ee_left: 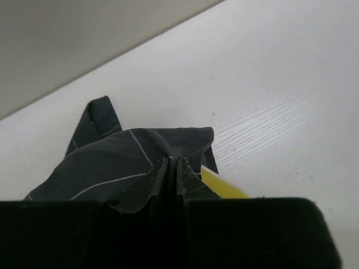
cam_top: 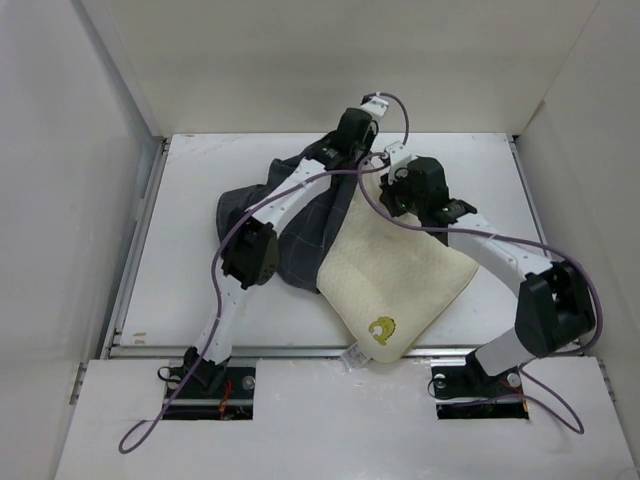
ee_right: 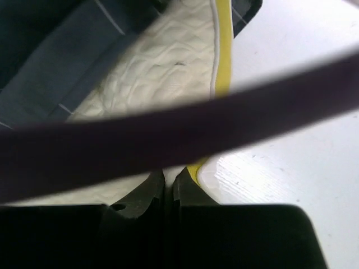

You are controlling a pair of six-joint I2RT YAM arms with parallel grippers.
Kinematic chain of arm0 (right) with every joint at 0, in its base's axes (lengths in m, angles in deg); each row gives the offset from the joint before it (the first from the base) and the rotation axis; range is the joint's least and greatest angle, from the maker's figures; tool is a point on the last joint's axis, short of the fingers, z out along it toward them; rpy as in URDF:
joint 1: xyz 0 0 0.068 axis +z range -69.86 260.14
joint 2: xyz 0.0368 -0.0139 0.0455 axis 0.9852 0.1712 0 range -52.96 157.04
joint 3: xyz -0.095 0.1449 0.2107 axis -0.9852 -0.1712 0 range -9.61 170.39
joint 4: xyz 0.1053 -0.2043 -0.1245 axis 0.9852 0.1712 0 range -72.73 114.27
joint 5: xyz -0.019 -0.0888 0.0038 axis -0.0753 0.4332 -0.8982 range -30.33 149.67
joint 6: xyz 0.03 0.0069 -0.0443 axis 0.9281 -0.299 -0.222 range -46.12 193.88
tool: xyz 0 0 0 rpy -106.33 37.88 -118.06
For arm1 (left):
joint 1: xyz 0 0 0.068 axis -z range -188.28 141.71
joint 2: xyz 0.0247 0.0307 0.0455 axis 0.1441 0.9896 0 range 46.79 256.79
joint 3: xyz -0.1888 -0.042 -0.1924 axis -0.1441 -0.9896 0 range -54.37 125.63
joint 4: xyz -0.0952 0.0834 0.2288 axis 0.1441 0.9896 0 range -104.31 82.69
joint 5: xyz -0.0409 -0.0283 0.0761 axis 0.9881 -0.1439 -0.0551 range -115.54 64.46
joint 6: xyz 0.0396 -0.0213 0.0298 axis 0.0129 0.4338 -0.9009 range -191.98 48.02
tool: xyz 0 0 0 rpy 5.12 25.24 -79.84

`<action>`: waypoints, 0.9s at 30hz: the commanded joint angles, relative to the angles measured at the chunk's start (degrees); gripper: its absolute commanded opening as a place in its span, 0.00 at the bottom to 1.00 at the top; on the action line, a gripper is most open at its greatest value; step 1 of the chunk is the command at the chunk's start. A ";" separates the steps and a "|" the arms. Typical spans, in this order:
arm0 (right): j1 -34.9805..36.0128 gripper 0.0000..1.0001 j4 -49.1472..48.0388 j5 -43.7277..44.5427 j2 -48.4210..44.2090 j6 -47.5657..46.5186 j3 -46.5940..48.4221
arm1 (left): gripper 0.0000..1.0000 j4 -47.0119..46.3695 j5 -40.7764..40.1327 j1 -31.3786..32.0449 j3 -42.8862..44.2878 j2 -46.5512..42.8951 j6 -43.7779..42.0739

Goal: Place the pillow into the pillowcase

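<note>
Left claw [ee_left: 173, 163] pinching pillowcase [ee_left: 112, 162] edge; right claw [ee_right: 168, 178] closed on pillow [ee_right: 168, 67] yellow edge; white table [ee_left: 280, 101] stretches beyond.

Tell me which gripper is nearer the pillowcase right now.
Left. The left gripper has its jaws pinched on the pillowcase fabric. The right gripper is shut on the pillow at its yellow edge, with the pillowcase lying beyond it.

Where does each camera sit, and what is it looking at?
Top external: above and behind the bases, looking down on the table, with the left arm and right arm showing.
Left wrist: faces the left gripper, shut on the pillowcase.
Right wrist: faces the right gripper at the pillow; a purple cable crosses.
Shared: both wrist views show the pillowcase and the pillow's yellow edge.
</note>
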State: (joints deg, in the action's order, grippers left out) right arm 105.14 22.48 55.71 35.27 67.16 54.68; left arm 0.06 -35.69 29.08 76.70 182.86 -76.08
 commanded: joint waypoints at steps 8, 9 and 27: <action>-0.38 0.00 -16.98 3.53 -6.83 -0.13 -0.92 | 0.00 -0.83 16.73 5.87 -14.07 -22.68 -12.42; -0.38 0.00 -18.99 2.57 -6.84 0.47 -1.53 | 0.00 -0.84 17.35 6.40 -14.95 -23.47 -13.90; -1.44 0.00 -21.64 -6.84 -20.80 1.27 -7.95 | 0.37 4.43 -2.40 9.92 -9.25 -20.32 -9.09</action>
State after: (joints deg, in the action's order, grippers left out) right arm 103.72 13.15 53.06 17.89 67.68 46.82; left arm 1.87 -34.53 38.08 64.44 162.24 -87.49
